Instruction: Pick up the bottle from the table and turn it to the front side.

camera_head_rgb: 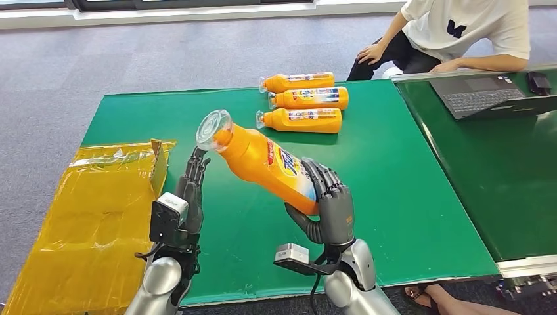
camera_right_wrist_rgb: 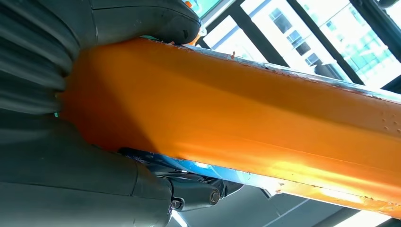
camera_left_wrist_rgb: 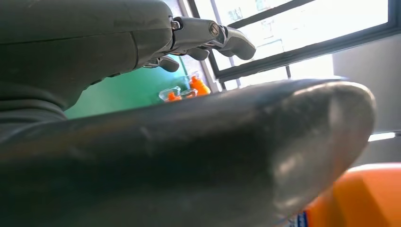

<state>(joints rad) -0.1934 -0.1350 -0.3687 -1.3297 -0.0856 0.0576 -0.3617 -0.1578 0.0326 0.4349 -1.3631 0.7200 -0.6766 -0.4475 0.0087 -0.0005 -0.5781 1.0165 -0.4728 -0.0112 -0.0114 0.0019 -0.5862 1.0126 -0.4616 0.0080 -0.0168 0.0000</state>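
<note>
An orange bottle with a clear cap and a blue-and-red label hangs tilted above the green table, its cap up and to the left. My right hand grips its lower end; in the right wrist view the orange bottle lies between the thumb and the fingers. My left hand stands upright just below the bottle's neck, its fingers apart and holding nothing. Whether its fingertips touch the neck I cannot tell. The left wrist view has that left hand up close, with the orange bottle beside the thumb.
Three more orange bottles lie side by side at the table's far middle. A yellow plastic bag with a cardboard piece covers the left side. A laptop sits on the right-hand table, and a person sits behind it.
</note>
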